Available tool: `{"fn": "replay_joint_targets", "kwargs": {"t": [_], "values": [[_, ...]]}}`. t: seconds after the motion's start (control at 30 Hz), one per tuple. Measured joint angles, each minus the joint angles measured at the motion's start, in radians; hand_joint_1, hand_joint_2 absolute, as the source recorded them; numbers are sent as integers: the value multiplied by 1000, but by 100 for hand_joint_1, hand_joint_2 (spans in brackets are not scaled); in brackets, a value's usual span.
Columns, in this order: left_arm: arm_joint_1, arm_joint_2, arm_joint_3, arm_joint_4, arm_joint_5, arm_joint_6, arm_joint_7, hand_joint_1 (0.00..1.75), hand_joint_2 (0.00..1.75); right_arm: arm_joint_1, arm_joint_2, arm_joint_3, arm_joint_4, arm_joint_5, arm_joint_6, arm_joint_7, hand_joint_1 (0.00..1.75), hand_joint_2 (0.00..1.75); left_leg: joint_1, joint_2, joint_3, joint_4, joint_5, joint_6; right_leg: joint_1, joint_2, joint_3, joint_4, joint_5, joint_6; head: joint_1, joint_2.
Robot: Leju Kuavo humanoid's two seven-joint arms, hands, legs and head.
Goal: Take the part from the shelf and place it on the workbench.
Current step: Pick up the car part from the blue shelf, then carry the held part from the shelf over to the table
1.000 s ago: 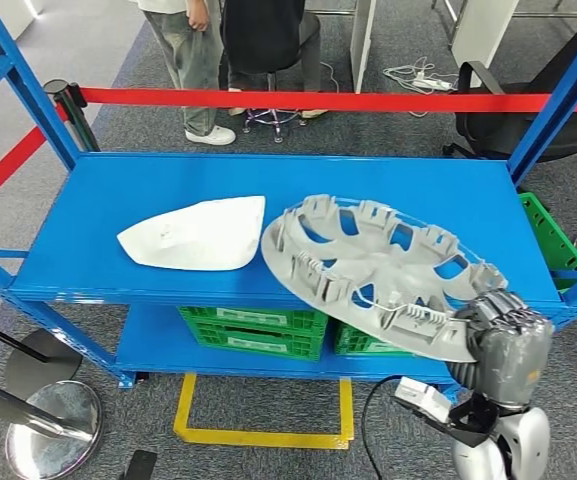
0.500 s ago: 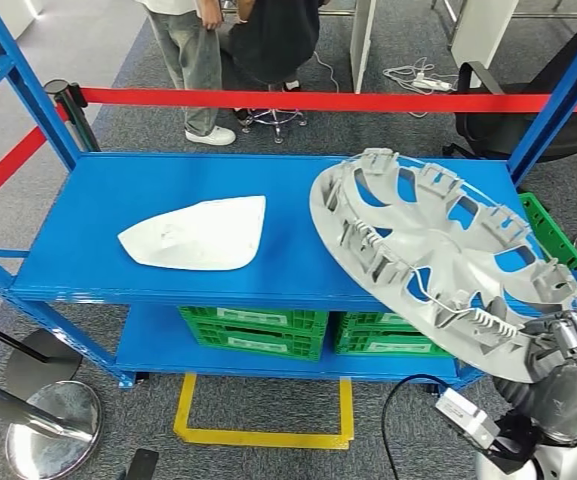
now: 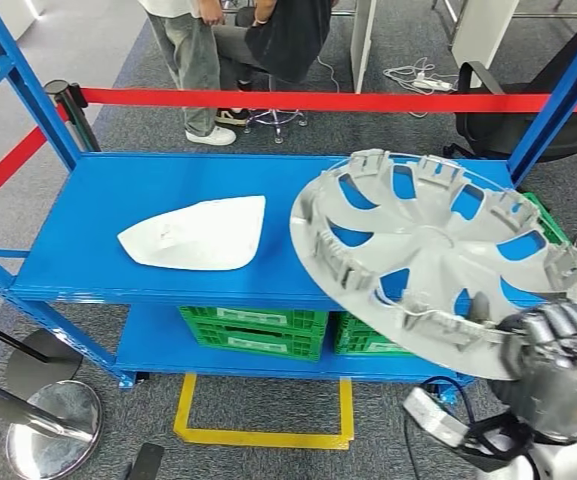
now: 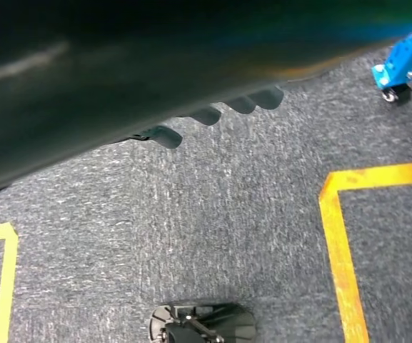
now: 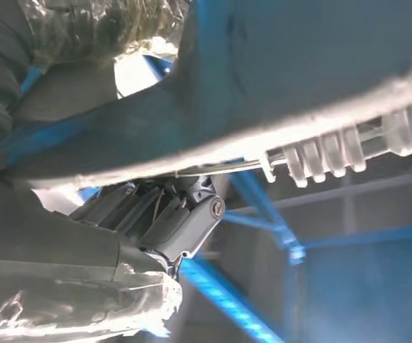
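A large grey wheel cover (image 3: 436, 260) hangs tilted above the right half of the blue shelf (image 3: 119, 190), inner side up, clear of the shelf surface. My right hand (image 3: 557, 365) grips its near rim at the lower right. In the right wrist view the cover's rim (image 5: 300, 86) crosses the picture, with my right hand's fingers (image 5: 155, 214) under it and the tape-wrapped thumb (image 5: 96, 25) over it. A white curved part (image 3: 194, 232) lies on the shelf's left half. My left hand (image 4: 214, 113) hangs over the carpet with dark fingers extended, holding nothing.
Green crates (image 3: 255, 330) sit on the lower shelf. Blue uprights (image 3: 549, 110) frame the shelf. Red barrier tape (image 3: 308, 100) runs behind it, with people (image 3: 194, 50) and a black chair (image 3: 526, 110) beyond. A stanchion base (image 3: 51, 425) and yellow floor marking (image 3: 262, 435) lie in front.
My right hand has lifted the wheel cover off the shelf and carried it up and to the right; the hand has shifted right. The white part has stayed put.
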Motion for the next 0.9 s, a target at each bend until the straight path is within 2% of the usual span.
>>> {"fn": "replay_joint_targets", "kwargs": {"t": [0.13,0.2,0.3,0.47,0.53,0.73,0.9], "values": [[-6,0,-7,0,-10,-27,-12,0,175,-23,-6,41,29,134,0,11,175,175,0,0,0,0,0,0,0,0,0,0,0,0,0,0],[-9,0,-12,0,-18,-35,-16,0,175,-45,-14,76,46,209,0,56,175,175,0,0,0,0,0,0,0,0,0,0,0,0,0,0],[-15,0,-25,0,-37,-43,-16,0,175,-95,-33,155,82,292,0,178,175,175,0,0,0,0,1,-1,0,0,0,0,0,0,0,0],[-18,0,-38,0,-44,-45,-13,0,175,-165,-92,284,125,332,0,354,175,175,0,0,0,0,1,-1,0,0,0,0,0,0,0,0],[-18,0,-40,0,-40,-38,-8,0,175,-180,-118,320,133,335,0,400,175,175,0,0,0,0,1,-1,0,0,0,0,0,0,0,0],[-18,0,-40,0,-32,-28,5,0,175,-192,-159,368,136,337,0,434,175,175,0,0,0,0,1,-1,0,0,-1,0,0,0,0,0],[-18,0,-40,0,-27,-9,12,0,175,-181,-168,374,104,336,0,463,175,175,0,0,0,0,1,-1,0,0,-1,0,0,0,0,0]]}}
